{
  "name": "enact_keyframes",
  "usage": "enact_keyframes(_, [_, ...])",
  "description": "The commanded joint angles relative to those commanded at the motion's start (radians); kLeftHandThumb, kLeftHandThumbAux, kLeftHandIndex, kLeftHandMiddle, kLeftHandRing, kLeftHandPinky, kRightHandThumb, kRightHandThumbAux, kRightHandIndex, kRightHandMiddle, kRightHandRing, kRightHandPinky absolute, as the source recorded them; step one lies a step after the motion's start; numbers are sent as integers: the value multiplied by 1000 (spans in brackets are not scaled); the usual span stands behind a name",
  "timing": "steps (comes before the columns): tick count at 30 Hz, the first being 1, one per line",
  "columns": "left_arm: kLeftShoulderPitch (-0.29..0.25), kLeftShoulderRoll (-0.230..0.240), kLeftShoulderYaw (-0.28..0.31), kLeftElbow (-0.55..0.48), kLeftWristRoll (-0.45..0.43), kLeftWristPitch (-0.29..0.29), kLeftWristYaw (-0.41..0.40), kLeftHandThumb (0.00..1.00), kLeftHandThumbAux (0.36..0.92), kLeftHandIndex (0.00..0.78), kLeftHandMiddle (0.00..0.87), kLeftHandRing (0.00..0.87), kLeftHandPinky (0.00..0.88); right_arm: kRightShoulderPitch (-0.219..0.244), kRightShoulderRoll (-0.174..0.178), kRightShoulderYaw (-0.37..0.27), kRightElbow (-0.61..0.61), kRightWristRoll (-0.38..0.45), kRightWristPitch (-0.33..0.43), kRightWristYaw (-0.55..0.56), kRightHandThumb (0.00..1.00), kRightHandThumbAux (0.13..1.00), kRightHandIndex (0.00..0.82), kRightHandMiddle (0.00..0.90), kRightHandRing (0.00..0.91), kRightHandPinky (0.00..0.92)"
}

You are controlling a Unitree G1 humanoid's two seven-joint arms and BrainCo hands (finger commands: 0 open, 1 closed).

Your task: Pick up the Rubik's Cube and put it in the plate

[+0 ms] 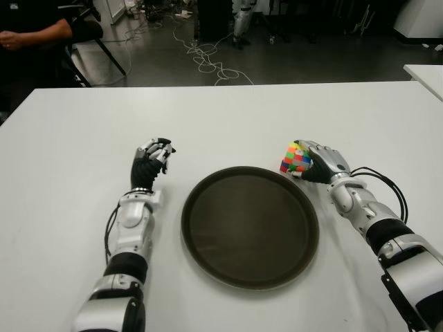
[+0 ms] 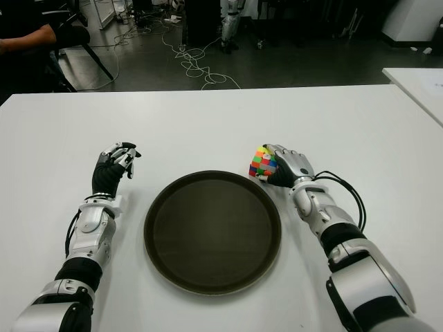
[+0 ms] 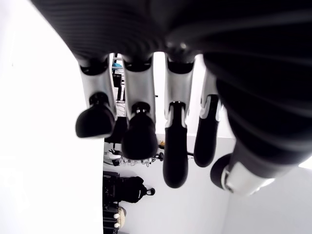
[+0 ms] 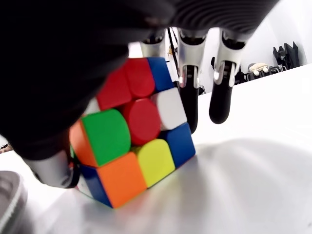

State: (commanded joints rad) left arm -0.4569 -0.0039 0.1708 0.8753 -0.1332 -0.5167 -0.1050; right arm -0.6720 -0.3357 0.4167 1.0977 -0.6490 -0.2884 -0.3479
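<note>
A: Where is the cube (image 1: 295, 157)?
B: Just off the plate's (image 1: 208, 238) far right rim, in the right hand (image 1: 320, 163). In the right wrist view the thumb sits on one side and the fingers (image 4: 189, 92) come down the other, so the hand is closed around it. Its lowest corner seems to touch the table (image 1: 228, 117), with the cube tipped

A: How much room around the plate?
B: Plenty. The plate's dark inside is bare, and its rim nearest the cube is only a short way from it. Beyond the plate's far rim the white table runs wide open to its back edge, and to the right of the plate there is only the right forearm, which slants from the near right corner up to the cube

A: And the other hand?
B: The left hand (image 1: 153, 158) shows to the left of the plate, level with its far rim and apart from it. Its fingers (image 3: 139, 129) hang loosely curled with nothing between them, and the forearm runs straight back along the plate's left side
</note>
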Motion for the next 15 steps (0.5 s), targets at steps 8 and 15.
enact_keyframes(8, [-1,-1,-3,-2,8,12,17,856,658,424,536,766,799,2,2,-7,-1,8,-3,-37,597,638,200,348,390,434])
enact_keyframes(15, [-3,1,-9,1,19,12,34,857,655,426,548,756,781,7,8,-22,-3,22,-12,-76,805,688,338,499,448,484])
